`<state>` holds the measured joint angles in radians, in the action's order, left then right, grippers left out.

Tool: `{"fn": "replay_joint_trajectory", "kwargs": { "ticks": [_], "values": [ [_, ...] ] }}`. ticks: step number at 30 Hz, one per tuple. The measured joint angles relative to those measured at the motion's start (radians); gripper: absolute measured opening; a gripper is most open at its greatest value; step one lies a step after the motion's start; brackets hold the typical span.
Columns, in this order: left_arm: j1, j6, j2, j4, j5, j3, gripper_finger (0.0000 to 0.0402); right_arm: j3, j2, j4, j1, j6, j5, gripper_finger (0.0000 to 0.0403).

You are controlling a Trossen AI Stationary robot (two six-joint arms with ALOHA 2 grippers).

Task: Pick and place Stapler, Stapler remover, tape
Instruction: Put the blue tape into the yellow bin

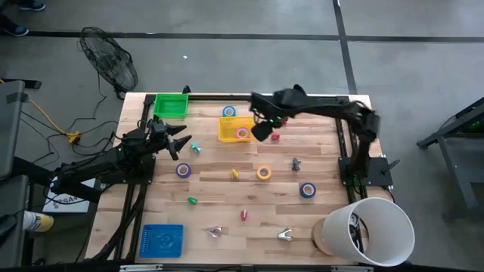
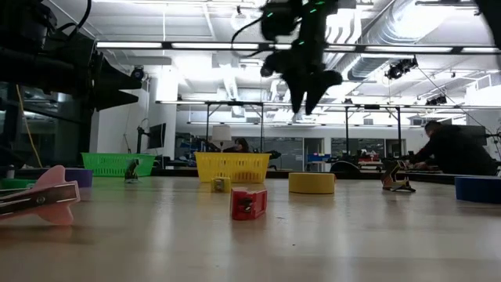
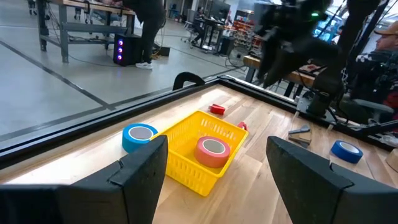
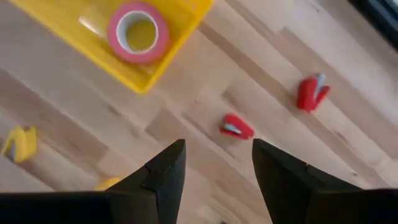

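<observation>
A pink tape roll (image 1: 242, 134) lies inside the yellow basket (image 1: 227, 125) at the table's far middle. My right gripper (image 1: 261, 130) hangs open and empty above the table just right of that basket; its wrist view looks down on the pink roll (image 4: 138, 31) and two small red staplers (image 4: 236, 127) (image 4: 313, 92). A blue tape roll (image 1: 229, 112) lies behind the basket. Purple-blue (image 1: 183, 170), yellow-orange (image 1: 263, 173) and blue (image 1: 307, 190) rolls lie flat mid-table. Metal stapler removers (image 1: 215, 232) (image 1: 284, 236) (image 1: 296, 162) lie nearer. My left gripper (image 1: 178, 140) waits open at the left.
A green basket (image 1: 170, 105) stands at the far left corner, a blue tray (image 1: 162, 240) at the near left, and a white bucket (image 1: 370, 230) at the near right. Small solid green (image 1: 192, 200), yellow (image 1: 234, 174) and red (image 1: 243, 215) pieces lie between them.
</observation>
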<state>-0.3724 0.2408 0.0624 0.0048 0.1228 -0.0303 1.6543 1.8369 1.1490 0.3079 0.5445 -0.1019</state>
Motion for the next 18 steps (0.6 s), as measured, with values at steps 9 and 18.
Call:
{"fn": "replay_joint_trajectory", "kwargs": {
  "ticks": [9,18],
  "values": [
    [0.000,0.000,0.000,0.000,0.000,0.000,0.0269,-0.432,-0.365,-0.347,-0.079,-0.055,-0.001,0.0176],
    [0.000,0.000,0.000,0.000,0.000,0.000,0.0269,-0.698,-0.670,-0.572,-0.102,-0.393,0.008,0.0176]
  ]
}}
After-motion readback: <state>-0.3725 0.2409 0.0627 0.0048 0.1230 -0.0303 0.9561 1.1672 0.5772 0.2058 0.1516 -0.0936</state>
